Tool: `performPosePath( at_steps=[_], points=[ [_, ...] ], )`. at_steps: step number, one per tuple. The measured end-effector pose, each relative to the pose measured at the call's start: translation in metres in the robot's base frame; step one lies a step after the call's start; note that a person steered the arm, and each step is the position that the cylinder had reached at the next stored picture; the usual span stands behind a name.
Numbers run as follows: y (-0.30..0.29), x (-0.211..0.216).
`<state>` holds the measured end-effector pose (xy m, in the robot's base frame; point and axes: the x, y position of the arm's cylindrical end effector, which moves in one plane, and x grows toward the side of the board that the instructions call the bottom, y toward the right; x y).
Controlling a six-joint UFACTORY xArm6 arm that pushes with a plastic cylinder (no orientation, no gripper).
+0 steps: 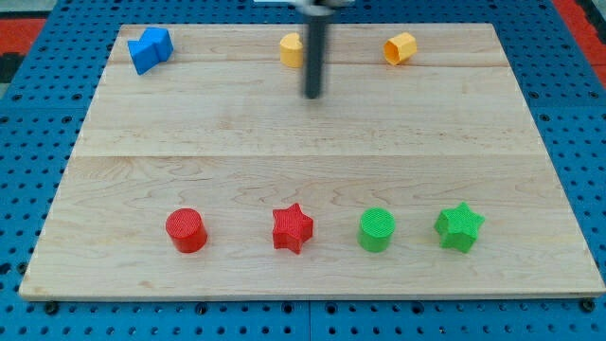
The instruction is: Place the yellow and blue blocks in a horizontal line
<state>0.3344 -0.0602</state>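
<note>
Two blue blocks [150, 48] sit touching each other at the board's top left; their shapes are hard to make out. A yellow block [291, 49] lies at the top centre, partly hidden behind my rod. A yellow hexagonal block [401, 47] lies at the top right of centre. All of these lie at about the same height in the view. My tip [312, 95] is just below and to the right of the centre yellow block, apart from it.
Along the view's bottom stand a red cylinder [186, 230], a red star [292, 228], a green cylinder [377, 229] and a green star [459, 226] in a row. The wooden board [303, 152] lies on a blue pegboard surface.
</note>
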Motion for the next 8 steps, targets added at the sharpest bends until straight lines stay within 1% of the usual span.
performPosePath(
  at_steps=[1, 2, 3, 4, 5, 6, 7, 8],
  points=[
    [-0.154, -0.009],
    [-0.223, -0.04],
    [-0.24, -0.054],
    [-0.229, -0.094],
    [-0.197, -0.103],
    [-0.137, -0.098],
    [-0.103, -0.097],
    [-0.126, -0.044]
  ],
)
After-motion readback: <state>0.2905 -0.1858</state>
